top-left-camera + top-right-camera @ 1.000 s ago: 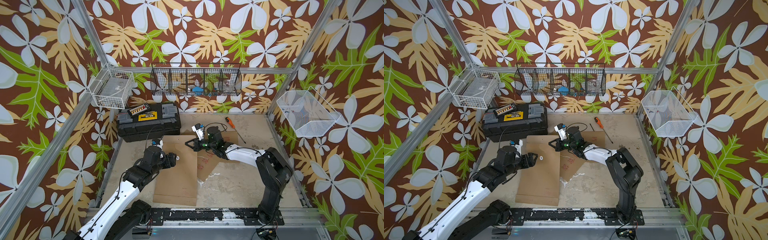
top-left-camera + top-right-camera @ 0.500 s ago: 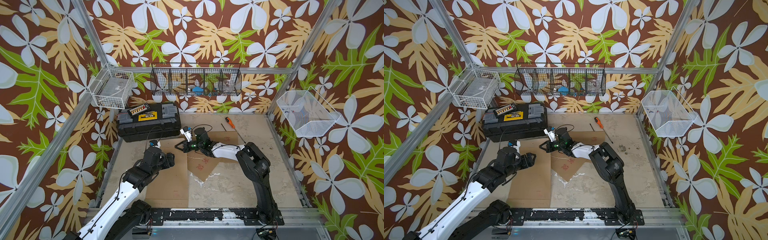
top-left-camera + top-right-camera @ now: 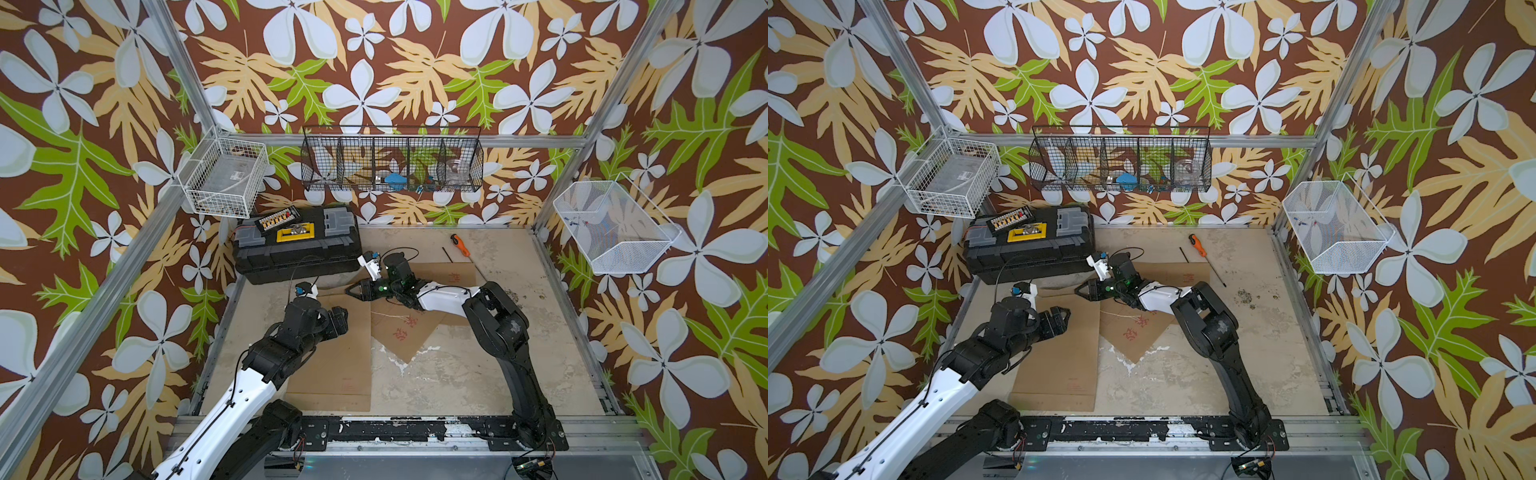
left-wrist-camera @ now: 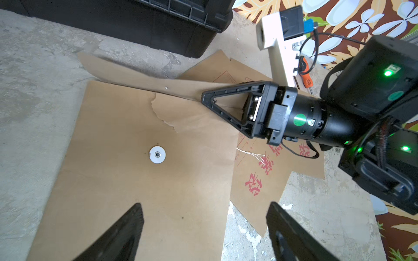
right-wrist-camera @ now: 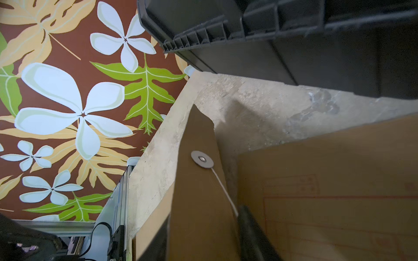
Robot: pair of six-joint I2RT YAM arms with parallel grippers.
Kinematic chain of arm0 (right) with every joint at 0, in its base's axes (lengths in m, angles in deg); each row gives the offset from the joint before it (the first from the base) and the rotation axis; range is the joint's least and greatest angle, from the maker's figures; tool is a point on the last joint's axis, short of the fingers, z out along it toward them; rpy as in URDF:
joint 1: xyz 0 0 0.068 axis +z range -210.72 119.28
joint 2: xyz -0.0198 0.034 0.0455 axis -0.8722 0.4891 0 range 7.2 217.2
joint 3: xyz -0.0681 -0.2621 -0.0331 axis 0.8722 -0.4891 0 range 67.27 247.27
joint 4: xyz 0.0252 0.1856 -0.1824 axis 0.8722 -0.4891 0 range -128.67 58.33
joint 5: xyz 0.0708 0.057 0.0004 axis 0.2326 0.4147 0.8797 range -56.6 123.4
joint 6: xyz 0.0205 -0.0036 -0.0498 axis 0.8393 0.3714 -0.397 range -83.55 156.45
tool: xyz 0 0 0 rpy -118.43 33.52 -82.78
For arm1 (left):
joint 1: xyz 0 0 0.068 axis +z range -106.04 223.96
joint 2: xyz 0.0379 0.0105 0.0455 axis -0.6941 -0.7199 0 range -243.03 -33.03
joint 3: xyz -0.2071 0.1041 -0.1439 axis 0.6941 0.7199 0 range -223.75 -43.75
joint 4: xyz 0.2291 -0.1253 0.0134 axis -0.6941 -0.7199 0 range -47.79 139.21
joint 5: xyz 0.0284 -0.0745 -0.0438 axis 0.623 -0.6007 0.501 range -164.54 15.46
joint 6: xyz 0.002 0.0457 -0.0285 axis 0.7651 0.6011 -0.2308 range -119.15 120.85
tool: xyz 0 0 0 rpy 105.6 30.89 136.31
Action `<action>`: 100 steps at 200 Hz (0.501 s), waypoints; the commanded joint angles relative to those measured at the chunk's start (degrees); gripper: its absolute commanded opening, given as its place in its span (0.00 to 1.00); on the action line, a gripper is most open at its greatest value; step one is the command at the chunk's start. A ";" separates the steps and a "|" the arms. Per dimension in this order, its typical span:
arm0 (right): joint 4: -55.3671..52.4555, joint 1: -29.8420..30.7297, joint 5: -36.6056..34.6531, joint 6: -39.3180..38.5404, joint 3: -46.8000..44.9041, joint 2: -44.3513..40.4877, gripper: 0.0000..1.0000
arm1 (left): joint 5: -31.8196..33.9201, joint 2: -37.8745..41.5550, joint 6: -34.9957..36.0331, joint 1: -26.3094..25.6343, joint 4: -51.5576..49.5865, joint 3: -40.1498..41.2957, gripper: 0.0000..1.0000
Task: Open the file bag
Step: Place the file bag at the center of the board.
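In both top views the file bag lies flat on the worktop, its flap end beside a shut black toolbox whose lid carries a small bit case. On the back wall a black wire rack has 5 compartments: a blue thing sits in the middle compartment and a clear jar in an end compartment. A white wire basket holds a clear flat box.

In the left wrist view the left tool hangs over the bag, jaws wide apart and empty. A white disc sits on the bag's face. The right tool tips against the flap.

In the right wrist view the right tool's jaws stand parted, released. The flap rises between them, and a string runs from its disc to 1 finger.
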 commanded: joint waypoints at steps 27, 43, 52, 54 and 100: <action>-4.56 -1.91 -5.96 -3.80 -0.22 -4.56 0.77 | 0.83 -0.28 -0.60 0.05 -0.65 -0.04 0.87; -5.72 -2.86 -7.07 -5.08 -0.94 -6.04 0.77 | 0.94 -0.75 -0.90 0.05 -0.35 0.15 0.87; -6.57 -3.55 -7.79 -5.88 -1.58 -6.83 0.77 | 0.72 -1.12 -1.04 0.05 0.00 0.35 0.87; -6.75 -3.62 -7.87 -6.04 -1.75 -7.07 0.77 | 0.61 -1.22 -1.08 0.05 0.09 0.38 0.87; -6.81 -7.43 -10.55 -8.85 -12.87 -16.69 0.77 | -2.45 -5.14 -2.08 0.05 5.75 3.41 0.79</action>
